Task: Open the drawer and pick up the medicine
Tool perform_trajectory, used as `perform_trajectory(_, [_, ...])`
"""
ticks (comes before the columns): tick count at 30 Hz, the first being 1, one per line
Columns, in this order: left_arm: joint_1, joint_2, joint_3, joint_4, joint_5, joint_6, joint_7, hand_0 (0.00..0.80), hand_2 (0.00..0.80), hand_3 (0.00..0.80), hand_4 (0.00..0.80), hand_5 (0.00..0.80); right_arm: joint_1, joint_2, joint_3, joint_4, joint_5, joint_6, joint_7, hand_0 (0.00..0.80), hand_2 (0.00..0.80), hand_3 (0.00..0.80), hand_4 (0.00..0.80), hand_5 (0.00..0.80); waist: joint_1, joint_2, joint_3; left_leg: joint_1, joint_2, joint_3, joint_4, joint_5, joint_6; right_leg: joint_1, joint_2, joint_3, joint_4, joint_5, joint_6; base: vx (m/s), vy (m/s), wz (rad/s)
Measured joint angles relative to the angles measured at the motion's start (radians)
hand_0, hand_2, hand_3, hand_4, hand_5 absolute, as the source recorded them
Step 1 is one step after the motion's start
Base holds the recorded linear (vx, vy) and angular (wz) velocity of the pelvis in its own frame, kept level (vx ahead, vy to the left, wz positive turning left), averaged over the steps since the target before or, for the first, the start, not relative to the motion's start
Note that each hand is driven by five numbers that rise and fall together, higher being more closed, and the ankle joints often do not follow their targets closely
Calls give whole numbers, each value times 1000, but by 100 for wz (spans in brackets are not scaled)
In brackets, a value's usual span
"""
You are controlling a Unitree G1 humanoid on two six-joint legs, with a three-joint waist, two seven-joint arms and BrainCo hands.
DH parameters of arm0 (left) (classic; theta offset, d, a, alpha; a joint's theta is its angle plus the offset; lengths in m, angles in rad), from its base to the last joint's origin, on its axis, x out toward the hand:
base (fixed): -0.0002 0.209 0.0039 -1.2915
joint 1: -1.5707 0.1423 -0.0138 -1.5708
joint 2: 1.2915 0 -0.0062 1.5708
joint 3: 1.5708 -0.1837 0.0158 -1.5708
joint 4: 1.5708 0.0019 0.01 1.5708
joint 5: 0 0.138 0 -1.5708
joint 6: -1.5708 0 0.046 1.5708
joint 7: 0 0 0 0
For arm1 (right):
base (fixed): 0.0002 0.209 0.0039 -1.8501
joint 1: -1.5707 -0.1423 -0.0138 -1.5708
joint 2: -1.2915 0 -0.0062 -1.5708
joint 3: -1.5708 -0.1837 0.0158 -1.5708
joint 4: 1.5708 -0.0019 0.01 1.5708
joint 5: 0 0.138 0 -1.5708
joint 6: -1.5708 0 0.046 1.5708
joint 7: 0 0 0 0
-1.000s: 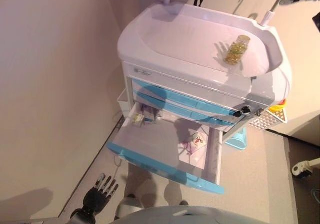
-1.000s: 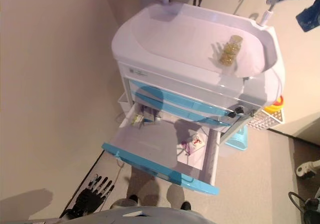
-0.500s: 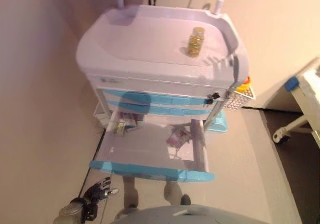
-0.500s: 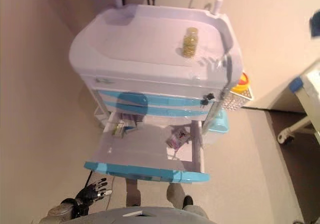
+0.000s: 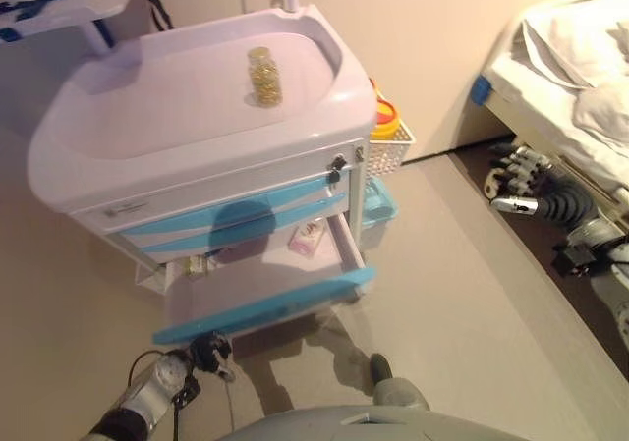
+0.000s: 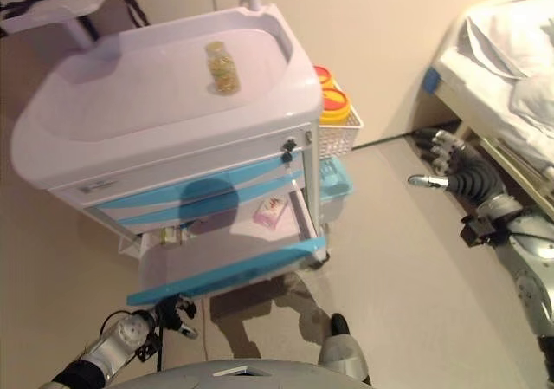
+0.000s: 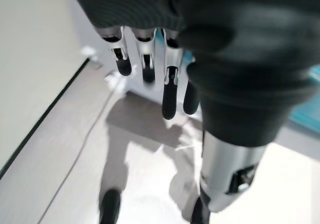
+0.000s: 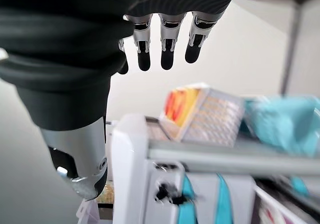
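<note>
Fingers of both hands hang loose and empty; drawer (image 6: 227,268) open, no writing legible.

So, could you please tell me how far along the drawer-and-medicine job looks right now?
Done: the bottom drawer of the cart stands pulled out. In hand: nothing; the left hand hangs open below the drawer front, and the right hand is open, off by the bed. Left: picking up the medicine packet in the drawer.

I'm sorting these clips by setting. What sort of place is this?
Probably a hospital or care room: a wheeled medical cart with blue-fronted drawers, a bottle of capsules on its top, and a bed alongside.
</note>
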Motion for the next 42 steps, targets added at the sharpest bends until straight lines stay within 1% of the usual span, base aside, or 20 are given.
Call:
perform_trajectory(3, [-48,2,1,0,0,-25,26,0,0,0,0,0,18,7,12,6,58,-2,134,0,0,0,0,0,-17,-6,26,-1,-2,23,0,1,-2,-18,-2,2,0,14,-1,-70,31,-27])
perform_trajectory(5, [-65,2,0,1,-1,-39,38,0,0,0,0,0,20,7,33,8,63,-5,231,0,0,0,0,0,-34,-6,30,-8,-1,29,0,1,-3,-31,-1,4,1,17,-4,-54,28,-13])
perform_trajectory(7, [-97,2,0,3,-8,-52,49,0,0,0,0,0,31,1,56,18,64,-5,353,0,0,0,0,0,-44,-2,35,-16,-2,32,1,1,-4,-41,1,7,0,20,-7,-44,15,-6])
perform_trajectory(9, [-130,2,0,24,-31,-68,59,0,0,0,0,0,36,-11,98,43,64,-2,450,0,0,0,0,0,-45,3,47,-17,-3,34,1,1,-4,-43,1,10,0,21,-7,-44,14,-4])
perform_trajectory(11, [-156,2,-2,34,-58,-71,67,0,0,0,0,0,39,-17,131,69,64,4,521,0,0,0,0,0,-47,7,62,-18,-5,39,1,1,-4,-49,2,20,1,22,-6,-107,42,-9])
perform_trajectory(15, [-220,2,-22,123,-126,-92,99,0,0,0,0,0,35,-42,196,93,64,10,626,0,0,0,0,0,-52,14,104,-47,-17,63,12,-2,1,-92,-4,51,12,31,-2,-127,72,-19])
perform_trajectory(17, [-264,4,-27,207,-172,-111,114,0,0,0,0,0,29,-44,222,105,64,10,662,0,0,0,0,0,-61,12,134,-62,-21,73,17,-2,2,-119,-5,63,26,33,-2,-95,81,-20])
perform_trajectory(19, [-298,8,-30,269,-243,-128,125,0,0,0,0,0,19,-44,251,122,65,9,683,0,0,0,0,0,-78,4,164,-70,-26,75,29,-5,2,-135,-2,77,37,33,-2,-100,79,-17])
perform_trajectory(21, [-334,12,-29,330,-303,-139,126,0,0,0,0,0,-3,-44,278,151,69,7,695,0,0,0,0,0,-83,-5,194,-77,-28,88,33,-5,2,-152,0,93,40,39,-3,-73,52,-25])
perform_trajectory(25, [-418,18,-29,455,-394,-156,123,0,0,0,0,0,-33,-45,326,216,78,-37,707,0,0,0,0,0,-105,-27,244,-112,-31,97,69,-17,3,-188,2,119,56,47,-4,-71,30,-17])
perform_trajectory(28, [-471,50,-27,522,-435,-155,101,0,0,0,0,0,-46,-41,351,236,86,-79,710,0,0,0,0,0,-111,-49,280,-141,-27,112,109,-35,1,-210,4,141,55,61,-6,-46,16,-18])
perform_trajectory(31, [-502,64,-20,566,-453,-155,85,0,0,0,0,0,-43,-43,357,257,87,-111,710,0,0,0,0,0,-116,-54,294,-168,-14,109,160,-63,-2,-216,10,143,55,62,-14,-2,33,-8])
perform_trajectory(35, [-518,97,-17,579,-453,-152,57,0,0,0,0,0,-43,-42,383,260,96,-143,708,0,0,0,0,0,-111,-55,295,-189,2,107,200,-84,-9,-220,19,147,53,69,-15,-12,-6,-5])
perform_trajectory(36, [-528,102,-17,580,-453,-150,53,0,0,0,0,0,-44,-42,391,262,95,-147,707,0,0,0,0,0,-107,-56,296,-193,5,105,206,-87,-10,-220,20,146,52,74,-22,0,0,0])
perform_trajectory(40, [-564,144,-18,578,-450,-136,29,0,0,0,0,0,-48,-42,409,262,95,-155,674,0,0,0,0,0,-96,-65,307,-196,5,101,209,-87,-10,-220,19,143,52,75,-23,-16,-17,2])
perform_trajectory(42, [-572,165,-18,581,-451,-126,14,0,0,0,0,0,-47,-41,427,262,96,-157,653,0,0,0,0,0,-95,-68,311,-207,8,89,221,-89,-10,-221,18,134,52,75,-24,-27,-30,11])
